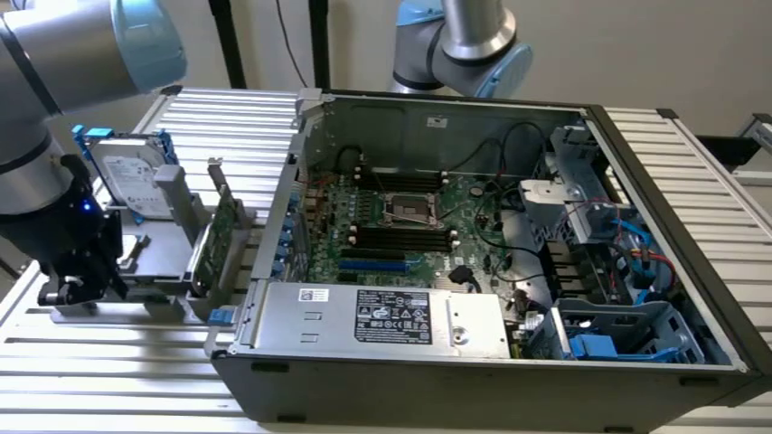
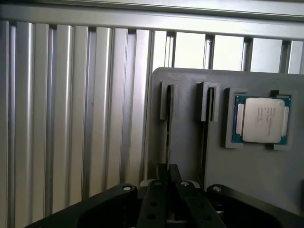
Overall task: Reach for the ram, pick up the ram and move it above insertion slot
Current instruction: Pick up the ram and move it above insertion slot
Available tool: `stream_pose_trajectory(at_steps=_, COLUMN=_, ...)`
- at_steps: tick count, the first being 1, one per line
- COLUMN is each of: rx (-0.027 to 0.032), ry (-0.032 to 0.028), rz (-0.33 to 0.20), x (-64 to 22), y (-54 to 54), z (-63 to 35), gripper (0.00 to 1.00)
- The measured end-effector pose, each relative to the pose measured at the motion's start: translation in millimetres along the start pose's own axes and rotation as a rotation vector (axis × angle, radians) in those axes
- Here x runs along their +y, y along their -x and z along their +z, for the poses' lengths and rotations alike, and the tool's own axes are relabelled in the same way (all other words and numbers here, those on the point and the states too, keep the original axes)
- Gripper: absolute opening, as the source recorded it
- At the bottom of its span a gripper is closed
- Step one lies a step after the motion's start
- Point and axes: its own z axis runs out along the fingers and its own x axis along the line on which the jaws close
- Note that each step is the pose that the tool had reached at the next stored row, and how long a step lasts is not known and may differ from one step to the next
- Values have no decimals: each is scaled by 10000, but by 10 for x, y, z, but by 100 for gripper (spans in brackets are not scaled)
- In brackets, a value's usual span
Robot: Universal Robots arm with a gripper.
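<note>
Black tool [image 2: 167,172], grey holder [image 2: 186,142], silver processor [image 2: 261,119] edged perhaps teal.

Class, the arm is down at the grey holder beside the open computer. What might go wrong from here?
1. The gripper hangs close to narrow slots in the holder; slight misalignment might strike the holder wall.
2. A processor lies in a pocket on that holder; a knock could shift it.
3. The upright expansion card and case wall stand between holder and motherboard; a low carry might clip them.
</note>
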Motion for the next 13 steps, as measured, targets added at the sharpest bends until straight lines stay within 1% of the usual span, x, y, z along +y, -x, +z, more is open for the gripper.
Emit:
stream_pose_trajectory(at_steps=2, rx=2, ry=2, rz=2, x=1, y=0, z=-76, gripper=13)
stream_pose_trajectory(at_steps=12, rx=1, ry=0, rz=1, x=5, y=2, z=-528, gripper=13)
stream_pose_trajectory(at_steps=13, rx=1, ry=0, rz=1, x=6, y=2, z=-560, gripper=13)
